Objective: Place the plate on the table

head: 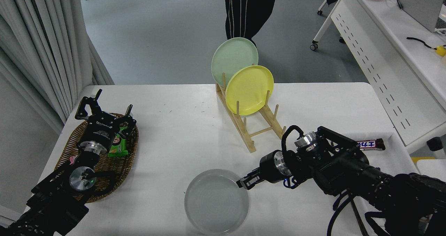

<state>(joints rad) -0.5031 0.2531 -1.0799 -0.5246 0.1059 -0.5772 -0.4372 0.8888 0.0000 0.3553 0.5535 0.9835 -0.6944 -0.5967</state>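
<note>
Two risks: left gripper parked wide over the basket is harmless, but the plate looks flat on the tabletop with right gripper jaws narrowly clamping its rim, so retracting unopened drags or flips it.

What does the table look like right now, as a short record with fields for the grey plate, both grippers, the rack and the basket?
plate: grey plate lies near the front edge of the table
right gripper: at the plate's right rim; grip unclear
left gripper: open, parked over the wicker basket
rack: wooden rack holds a yellow plate and a green plate upright
</note>
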